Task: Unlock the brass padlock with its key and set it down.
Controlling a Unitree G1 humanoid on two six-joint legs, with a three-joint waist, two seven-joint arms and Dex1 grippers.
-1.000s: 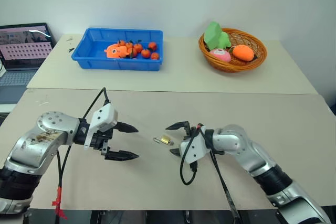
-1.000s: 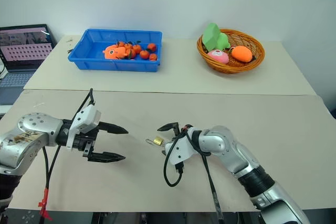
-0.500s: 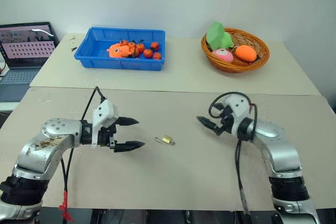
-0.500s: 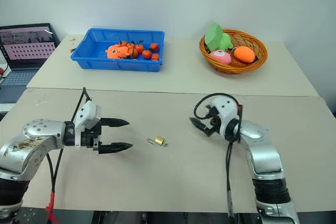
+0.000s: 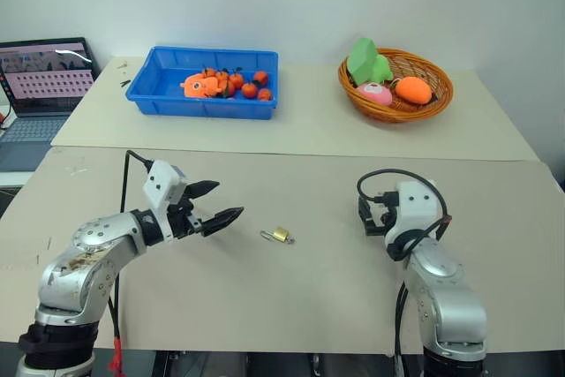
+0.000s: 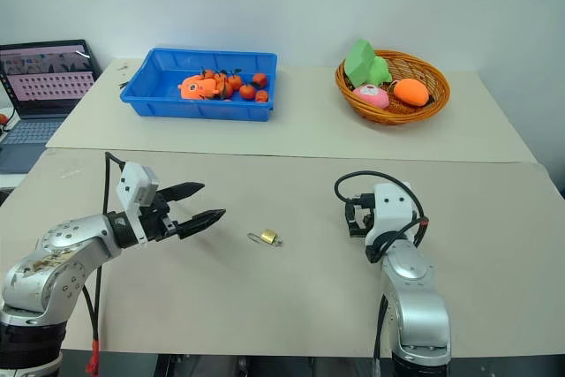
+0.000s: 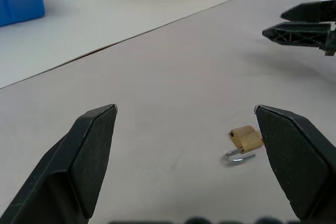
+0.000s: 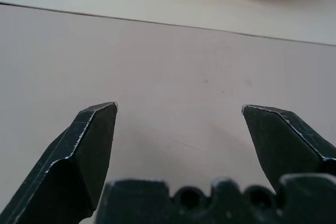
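Note:
The brass padlock [image 5: 281, 236] lies on the beige table [image 5: 291, 306], small and golden, its thin silver shackle [image 7: 239, 156] towards my left gripper. The key is out of view. My left gripper [image 5: 226, 201] hovers open just left of the padlock, a short gap away, pointing right and forward past its far side with nothing between its fingers. My right gripper [image 5: 374, 216] stands open and empty farther off to the padlock's right, pointing away from me over bare table. In the left wrist view the padlock [image 7: 245, 139] sits by one finger, and the right gripper [image 7: 274, 23] shows beyond it.
A blue bin [image 5: 201, 81] with orange toy fruit stands at the back left. A wicker basket [image 5: 395, 86] of toy food is at the back right. A laptop [image 5: 40, 77] sits at the far left. A seam [image 5: 291, 154] crosses between the two tables.
My right gripper has pulled away from the padlock to the right and rolled round to point forward. My left gripper has swung to point more forward, past the padlock. The padlock has not moved.

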